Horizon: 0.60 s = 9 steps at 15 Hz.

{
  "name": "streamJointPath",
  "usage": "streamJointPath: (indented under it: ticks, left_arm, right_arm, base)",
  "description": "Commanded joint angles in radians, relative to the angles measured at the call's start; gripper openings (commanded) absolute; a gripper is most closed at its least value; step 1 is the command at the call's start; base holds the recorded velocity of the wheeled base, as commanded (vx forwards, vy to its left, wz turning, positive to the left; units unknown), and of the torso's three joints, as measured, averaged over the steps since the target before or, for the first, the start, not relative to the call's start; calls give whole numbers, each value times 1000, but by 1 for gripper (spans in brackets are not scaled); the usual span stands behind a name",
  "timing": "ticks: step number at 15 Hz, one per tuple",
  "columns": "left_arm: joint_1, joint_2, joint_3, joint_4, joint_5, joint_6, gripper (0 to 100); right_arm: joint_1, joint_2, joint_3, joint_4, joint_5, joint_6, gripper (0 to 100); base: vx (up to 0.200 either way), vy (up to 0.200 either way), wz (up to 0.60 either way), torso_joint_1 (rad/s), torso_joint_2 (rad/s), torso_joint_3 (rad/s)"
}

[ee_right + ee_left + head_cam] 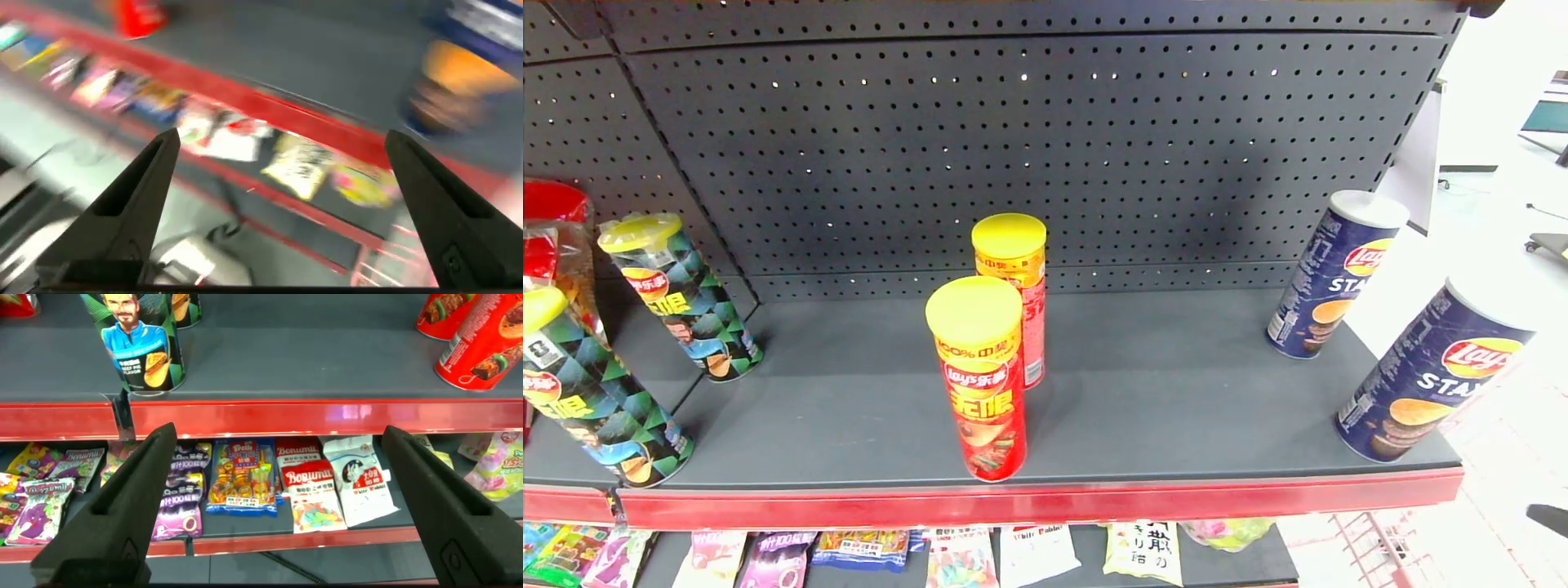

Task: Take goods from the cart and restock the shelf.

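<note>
Two red cylindrical chip cans with yellow lids [984, 384] are seen upright at the middle of the dark grey metal shelf [1176, 384], one behind the other. Two dark blue chip cans [1331, 278] are seen at its right end. The left gripper [279, 431] is held wide open before colourful snack packets [245, 478] on a lower tier; the right gripper [282, 135] is likewise spread wide.

This is a shop aisle. A dark metal shelf [1160, 392] with a perforated back panel [1013, 147] and a red front rail [1045, 500] carries upright chip cans [984, 392] grouped by colour: green, red and blue. On the tier below, bright snack packets [245, 478] lie side by side, and a red wire cart [1368, 541] stands by the shelf's right end.
</note>
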Motion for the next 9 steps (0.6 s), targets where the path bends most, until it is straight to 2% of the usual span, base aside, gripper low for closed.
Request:
streamJointPath:
  ticks: [1, 2, 6, 8, 9]
  left_arm:
    - [0, 2, 0, 0, 0, 0, 100]
    - [0, 2, 0, 0, 0, 0, 100]
    - [0, 2, 0, 0, 0, 0, 100]
    - [0, 2, 0, 0, 0, 0, 100]
    - [0, 2, 0, 0, 0, 0, 100]
  right_arm:
    - [-257, -383, 152, 74, 65, -23, 100]
    - [-250, -517, 208, 80, 57, -23, 100]
    - [-259, -538, 221, 69, -1, -8, 100]
    - [-259, -538, 228, 65, -115, 20, 100]
    - [-259, -538, 248, 7, -238, 28, 100]
  base:
    - [0, 0, 0, 0, 0, 0]
    - [0, 0, 0, 0, 0, 0]
    - [0, 0, 0, 0, 0, 0]
    - [0, 0, 0, 0, 0, 0]
    - [0, 0, 0, 0, 0, 0]
